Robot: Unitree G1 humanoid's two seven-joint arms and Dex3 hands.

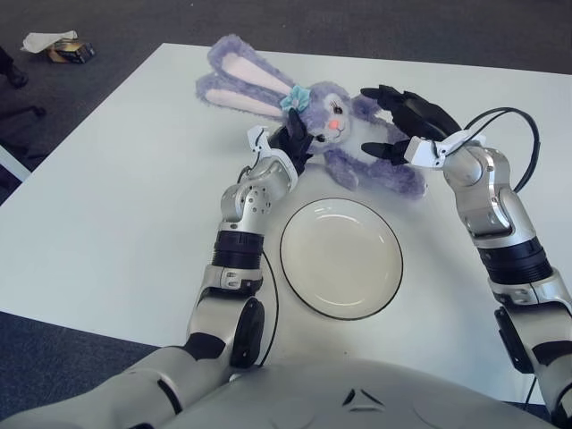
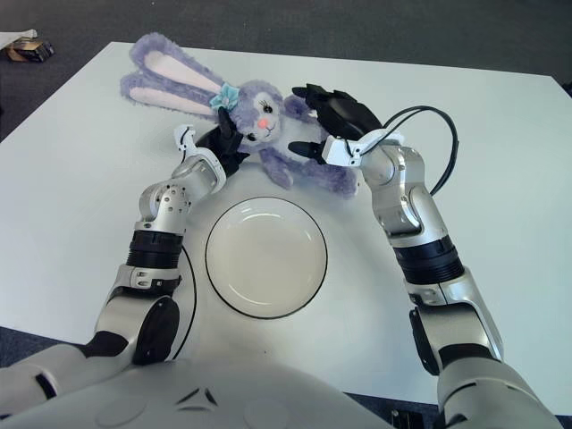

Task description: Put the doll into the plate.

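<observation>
The doll (image 1: pixel 331 125) is lavender purple, with pale pink inner ears, a teal bow, and a pink nose on a white muzzle. The plate (image 1: pixel 341 257) is cream with a thin dark rim. The table (image 1: pixel 116 206) is plain white. Both hands, left hand (image 1: pixel 290 143) and right hand (image 1: pixel 402 121), are black on silver-grey arms.

White table (image 1: pixel 107 206): doll (image 1: pixel 357 152), plate (image 1: pixel 341 257)

A purple plush rabbit doll (image 1: pixel 344 134) with long pink-lined ears and a teal bow lies near the tabletop's far edge. The white, dark-rimmed plate (image 1: pixel 341 257) sits empty toward the near edge.
</observation>
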